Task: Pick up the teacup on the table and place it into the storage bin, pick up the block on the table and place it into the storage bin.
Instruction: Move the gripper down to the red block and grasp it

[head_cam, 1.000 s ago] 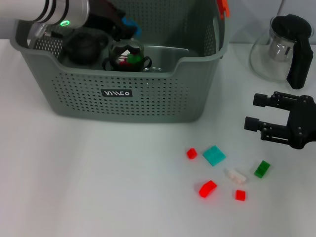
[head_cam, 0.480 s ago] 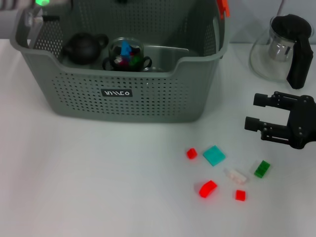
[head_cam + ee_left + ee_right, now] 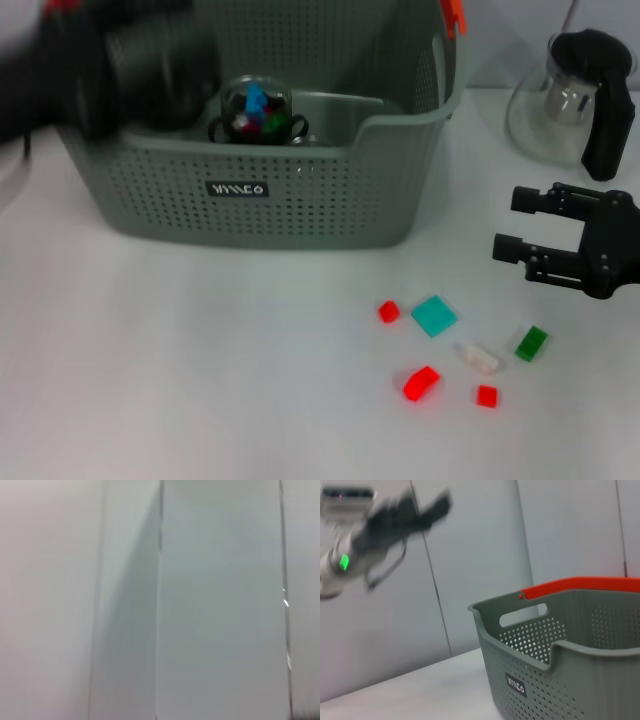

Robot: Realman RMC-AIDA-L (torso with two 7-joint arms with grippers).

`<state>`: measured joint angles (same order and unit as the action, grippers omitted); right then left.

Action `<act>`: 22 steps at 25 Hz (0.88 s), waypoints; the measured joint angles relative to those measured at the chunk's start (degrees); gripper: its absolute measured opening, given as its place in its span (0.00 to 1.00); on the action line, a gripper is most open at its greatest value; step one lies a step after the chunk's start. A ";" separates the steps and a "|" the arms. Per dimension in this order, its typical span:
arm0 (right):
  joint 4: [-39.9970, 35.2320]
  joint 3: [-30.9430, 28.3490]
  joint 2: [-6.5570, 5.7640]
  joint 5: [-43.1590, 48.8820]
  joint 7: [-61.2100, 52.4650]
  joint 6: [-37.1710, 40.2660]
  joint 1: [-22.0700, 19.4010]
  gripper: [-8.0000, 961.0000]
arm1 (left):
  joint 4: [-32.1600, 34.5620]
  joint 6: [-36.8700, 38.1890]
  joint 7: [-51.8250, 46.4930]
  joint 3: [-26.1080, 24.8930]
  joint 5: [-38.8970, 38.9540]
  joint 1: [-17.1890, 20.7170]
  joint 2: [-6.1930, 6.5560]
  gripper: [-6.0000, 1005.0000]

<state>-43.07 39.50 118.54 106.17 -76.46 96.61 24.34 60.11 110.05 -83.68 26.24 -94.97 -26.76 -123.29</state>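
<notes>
The grey perforated storage bin point(image 3: 300, 190) stands at the back left, and its rim and logo also show in the right wrist view point(image 3: 560, 680). Inside it sits a glass teacup point(image 3: 255, 110) with a blue block and other coloured pieces in it. Several small blocks lie on the table to the front right: red point(image 3: 388, 311), teal point(image 3: 433, 315), white point(image 3: 478, 357), green point(image 3: 531, 343) and more red ones point(image 3: 421, 382). My left gripper point(image 3: 130, 70) is a dark blur over the bin's left end, seen in the air from the right wrist view point(image 3: 420, 510). My right gripper point(image 3: 507, 224) hovers open and empty behind the blocks.
A glass pot with a black handle and lid point(image 3: 580, 100) stands at the back right, behind the right gripper. White table spreads in front of the bin. The left wrist view shows only a pale wall.
The left gripper let go of a blue block into the teacup, lifted away, and now sweeps blurred across the bin's left end, hiding the dark pot there. The right arm has barely moved.
</notes>
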 joint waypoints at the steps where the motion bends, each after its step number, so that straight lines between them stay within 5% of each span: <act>1: 0.00 0.09 0.05 0.01 0.02 -0.12 0.16 0.77 | -0.13 0.87 6.43 1.68 -4.08 3.32 -1.07 0.61; 11: 0.00 0.81 -0.02 1.52 -0.03 1.39 0.10 0.77 | -10.40 -2.03 21.24 -5.28 -26.22 5.81 -1.25 0.61; 16: -1.37 1.02 -0.32 6.68 -2.28 6.03 0.54 0.77 | -12.08 -4.44 21.73 -6.70 -27.91 5.45 -1.13 0.61; 22: -13.94 1.49 0.80 17.27 -14.61 8.64 2.26 0.77 | -13.41 -6.14 22.05 -7.02 -27.55 4.57 -0.98 0.61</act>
<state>-57.01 40.99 119.35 123.43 -91.07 105.25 26.60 46.70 103.91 -61.63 19.22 -122.52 -22.19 -124.27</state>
